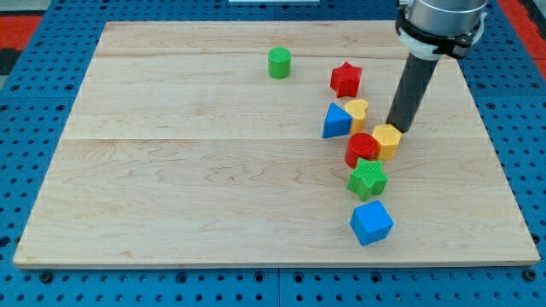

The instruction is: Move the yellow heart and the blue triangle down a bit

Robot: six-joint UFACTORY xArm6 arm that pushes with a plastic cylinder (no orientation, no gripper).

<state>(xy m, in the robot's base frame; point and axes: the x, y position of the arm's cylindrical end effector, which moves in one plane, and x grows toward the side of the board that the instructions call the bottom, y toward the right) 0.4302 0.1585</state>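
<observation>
The yellow heart (357,110) lies right of the board's centre, touching the blue triangle (336,121) on its left. My tip (397,129) is to the right of the heart, just above the yellow hexagon block (386,140) and touching or nearly touching it. The rod rises from the tip to the view's top right.
A red star (345,79) sits above the heart. A red cylinder (361,149), a green star (368,178) and a blue cube (371,222) run down below the heart. A green cylinder (279,63) stands near the top centre. The wooden board (171,170) rests on a blue pegboard.
</observation>
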